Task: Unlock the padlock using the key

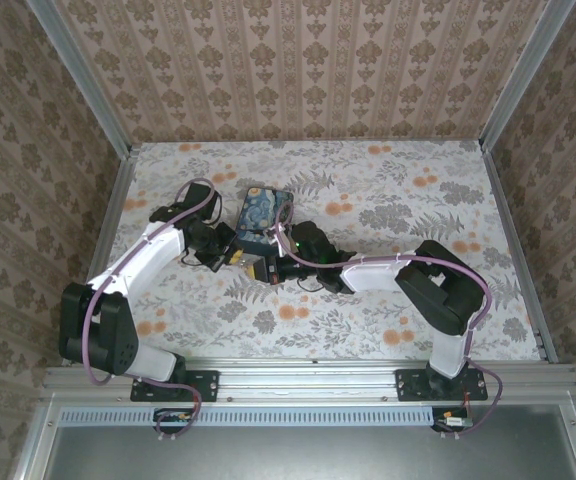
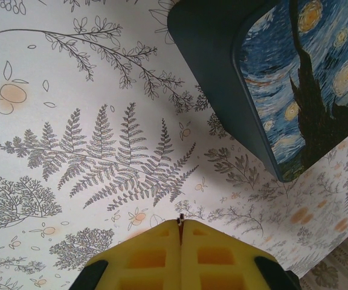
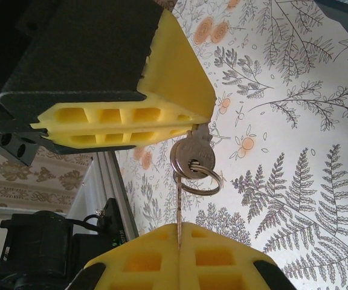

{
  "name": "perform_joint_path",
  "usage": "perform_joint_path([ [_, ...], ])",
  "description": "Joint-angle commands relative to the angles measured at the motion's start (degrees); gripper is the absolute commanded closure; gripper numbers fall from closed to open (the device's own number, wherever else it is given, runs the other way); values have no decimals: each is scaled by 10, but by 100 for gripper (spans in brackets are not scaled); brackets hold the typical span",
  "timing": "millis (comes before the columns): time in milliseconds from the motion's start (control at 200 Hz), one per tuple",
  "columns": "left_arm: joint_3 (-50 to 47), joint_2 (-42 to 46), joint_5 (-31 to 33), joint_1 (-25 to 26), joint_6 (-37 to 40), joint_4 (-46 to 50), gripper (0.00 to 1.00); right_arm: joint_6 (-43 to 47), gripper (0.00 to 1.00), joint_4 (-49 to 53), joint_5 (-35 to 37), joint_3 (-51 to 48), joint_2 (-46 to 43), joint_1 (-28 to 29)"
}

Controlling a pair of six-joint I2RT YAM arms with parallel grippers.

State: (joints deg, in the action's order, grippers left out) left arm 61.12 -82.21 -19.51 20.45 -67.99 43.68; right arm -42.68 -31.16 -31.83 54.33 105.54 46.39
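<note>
Presently, at the centre of the overhead view, both arms meet just below a box [image 1: 265, 212] with a painted night-sky lid, on the flowered tabletop [image 1: 418, 210].

Left claw [image 3: 205, 118]: pressed together, pinching the blade end of a silver key [image 3: 192, 156] at the upper centre of the right wrist view. The key's round head sits just under the yellow fingertips in the frame, and a ring [image 3: 210, 187] passes through it.

Right claw [image 3: 179, 232]: pressed together at the bottom of the same view, pinching a thin metal strip [image 3: 178, 199] seen edge-on, which rises to the ring. Whether that strip is a second key cannot be told.

Key and ring hang clear of the tabletop.
</note>
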Motion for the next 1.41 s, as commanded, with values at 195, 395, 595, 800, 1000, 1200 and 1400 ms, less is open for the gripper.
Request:
perform_joint_path([
  [195,-6,3,24,-14,10,40,90,72,98,94,-3,33,-26,-5],
  [395,-9,3,23,-17,33,43,57,142,99,229,2,74,-39,-9],
  [595,1,15,30,-36,150,33,56,228,99,362,-26,101,-62,-31],
  [800,-12,44,-184,-51,357,-169,64,348,98,522,-122,155,-96,-85],
  [1000,31,34,-255,2,549,-142,62,420,97,648,-170,196,-125,-133],
  [1200,47,-3,-368,15,574,-217,63,447,97,691,-201,196,-158,-169],
  [1400,50,-33,-449,72,561,-266,66,452,96,695,-233,180,-188,-193],
])
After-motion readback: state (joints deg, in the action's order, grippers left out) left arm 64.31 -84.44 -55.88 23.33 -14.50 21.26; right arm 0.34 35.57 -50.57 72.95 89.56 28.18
